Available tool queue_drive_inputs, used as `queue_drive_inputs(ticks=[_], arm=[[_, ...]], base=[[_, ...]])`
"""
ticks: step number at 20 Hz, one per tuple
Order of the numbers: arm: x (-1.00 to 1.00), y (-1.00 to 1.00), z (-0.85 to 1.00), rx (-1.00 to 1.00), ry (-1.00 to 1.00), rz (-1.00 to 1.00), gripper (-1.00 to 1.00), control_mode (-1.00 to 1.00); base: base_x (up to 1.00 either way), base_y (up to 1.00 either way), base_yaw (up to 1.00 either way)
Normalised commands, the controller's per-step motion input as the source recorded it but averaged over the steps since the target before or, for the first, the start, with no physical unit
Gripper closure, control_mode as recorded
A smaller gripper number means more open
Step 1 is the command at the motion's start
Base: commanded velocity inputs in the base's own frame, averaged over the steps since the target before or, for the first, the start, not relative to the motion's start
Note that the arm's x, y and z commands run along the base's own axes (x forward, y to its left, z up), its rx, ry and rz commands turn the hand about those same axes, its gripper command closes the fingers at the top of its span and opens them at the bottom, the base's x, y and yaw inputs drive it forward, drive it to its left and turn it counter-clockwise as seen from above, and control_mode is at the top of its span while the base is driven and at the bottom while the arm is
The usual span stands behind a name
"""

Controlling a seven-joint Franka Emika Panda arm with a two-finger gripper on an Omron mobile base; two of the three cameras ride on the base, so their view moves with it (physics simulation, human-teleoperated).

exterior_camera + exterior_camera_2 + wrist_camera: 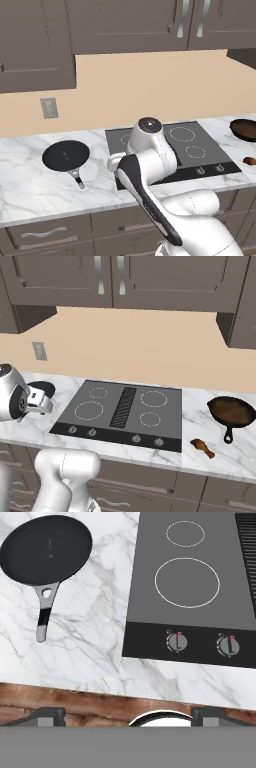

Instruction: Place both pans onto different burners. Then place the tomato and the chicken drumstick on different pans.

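With the pincer (128, 712) spread wide and empty above the table (90, 642), a grip on the thin handle (45, 612) could let the black pan (47, 549) tip or swing before a burner (187, 582).

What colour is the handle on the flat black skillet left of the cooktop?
The skillet handle is silver with a black grip section in the middle, clearest in the hand view.

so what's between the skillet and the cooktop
Only bare marble counter lies between the skillet and the cooktop, seen in the hand view.
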Motion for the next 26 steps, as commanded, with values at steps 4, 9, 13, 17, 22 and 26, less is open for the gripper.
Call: queue_drive_inputs(ticks=[4, 9, 13, 17, 22, 26], arm=[[0.0, 0.63, -0.12, 0.0, 0.0, -0.01, -1.0, -1.0], [0.12, 0.59, -0.06, 0.0, 0.0, -0.04, -1.0, -1.0], [0.21, 0.56, -0.13, 0.0, 0.0, -0.03, -1.0, -1.0], [0.31, 0.5, -0.12, 0.0, 0.0, -0.01, -1.0, -1.0], [0.34, 0.39, -0.08, 0.0, 0.01, 0.01, -1.0, -1.0], [0.32, 0.27, -0.09, 0.0, 0.02, 0.04, -1.0, -1.0]], base=[[0.0, 0.0, 0.0], [0.0, 0.0, 0.0], [0.0, 0.0, 0.0], [0.0, 0.0, 0.0], [0.0, 0.0, 0.0], [0.0, 0.0, 0.0]])
